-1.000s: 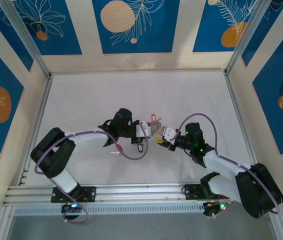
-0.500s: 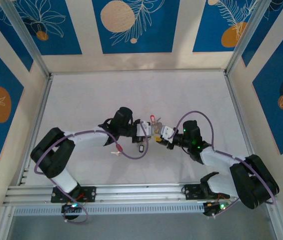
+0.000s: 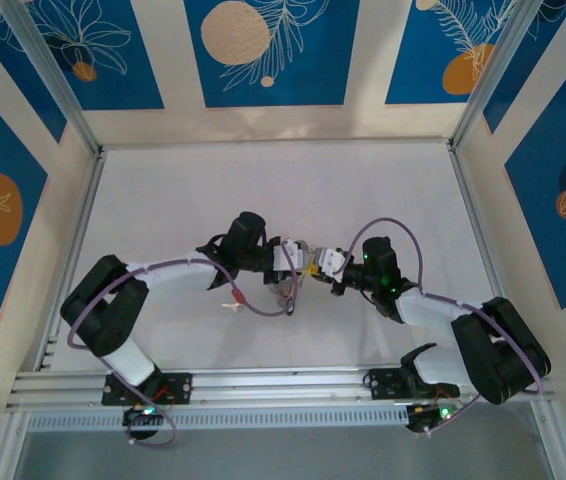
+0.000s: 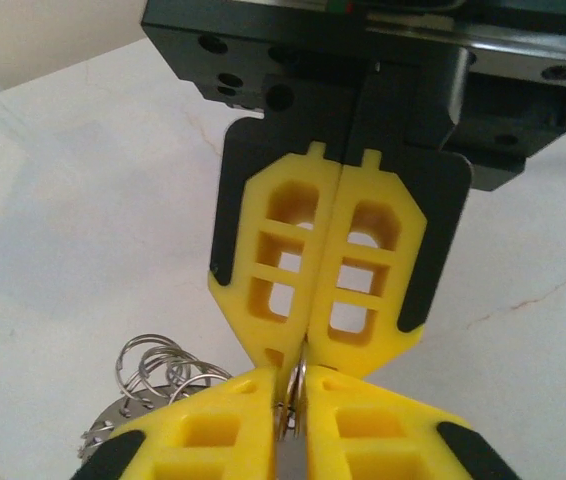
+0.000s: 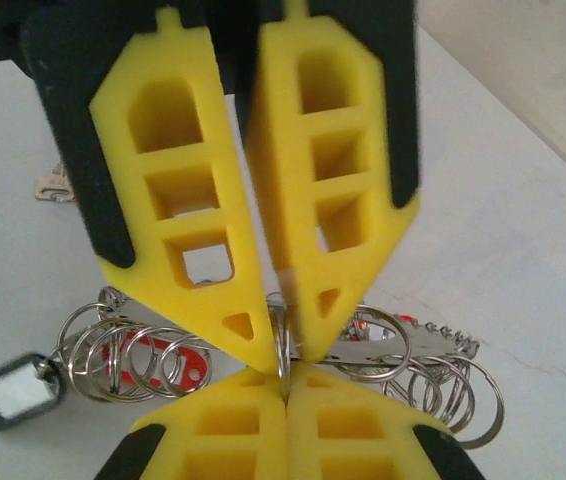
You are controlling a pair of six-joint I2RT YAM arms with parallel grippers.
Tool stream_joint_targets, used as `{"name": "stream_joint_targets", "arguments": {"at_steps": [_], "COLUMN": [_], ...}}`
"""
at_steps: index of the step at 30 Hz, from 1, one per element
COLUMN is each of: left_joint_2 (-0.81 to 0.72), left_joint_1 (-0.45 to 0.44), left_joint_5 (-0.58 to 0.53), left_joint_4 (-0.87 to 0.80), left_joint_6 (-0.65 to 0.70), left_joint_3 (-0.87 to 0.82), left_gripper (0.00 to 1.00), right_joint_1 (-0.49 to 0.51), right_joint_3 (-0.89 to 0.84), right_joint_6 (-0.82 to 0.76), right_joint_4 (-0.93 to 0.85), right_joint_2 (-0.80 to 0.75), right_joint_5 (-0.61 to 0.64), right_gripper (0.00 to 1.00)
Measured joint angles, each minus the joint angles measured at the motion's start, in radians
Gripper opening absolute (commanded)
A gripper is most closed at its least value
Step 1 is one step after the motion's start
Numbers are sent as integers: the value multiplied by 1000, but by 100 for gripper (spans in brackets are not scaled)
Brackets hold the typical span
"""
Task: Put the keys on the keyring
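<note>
right fingers: fully shut. In the left wrist cam we see the yellow pads flush along the whole seam. The tips nip one thin silvery loop of the keyring.

left fingers: cracked apart, narrow slot only. The same loop stands edge-on in that slot. The gap looks a touch wider than the wire, and we can't tell if either pad presses on it.

Both sets meet tip to tip on that one loop, near the middle of the worktop. In the top cam the left arm comes in from approx 8 o'clock and the right arm from approx 4 o'clock.

Keyring look, right wrist cam:
- A bunch of thin silvery wire loops, overlapping, fanned to both sides of the pinch at 9 and 3 o'clock.
- The rest of the bunch sits low, under the fingertips; we can't tell if it rests on the worktop.
- keys: red heads tucked among the loops at 8 o'clock, w/ another red patch at 2 o'clock. A flat silvery blade w/ a toothed edge runs out toward 3 o'clock.
- black tag w/ a pale window, at 8 o'clock, touching the outermost loops.
- silvery bit on the worktop at 10 o'clock, apart from the bunch and half hidden by a left finger. Too small to ID.
</note>
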Motion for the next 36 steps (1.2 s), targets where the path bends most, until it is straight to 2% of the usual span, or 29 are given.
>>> {"name": "stream_joint_targets", "arguments": {"at_steps": [2, 11, 24, 36], "left_joint_2": [-34, -255, -260, -245], "left_joint_1": [0, 21, 28, 28], "left_joint_5": [-3, -14, -28, 17], "left_joint_4": [-32, -124, -139, -109], "left_joint_6": [17, 103, 115, 100], "left_joint_3": [0, -35, -39, -48], "left_gripper": [24, 26, 26, 14], "right_joint_1": [-1, -35, -55, -38], "right_joint_3": [0, 0, 40, 82], "right_joint_6": [-5, -34, -33, -34], "right_joint_4": [17, 82, 119, 100], "right_joint_2": [-1, -46, -48, -15], "right_joint_5": [-16, -153, -317, -336], "right_gripper": [0, 0, 0, 0]}}
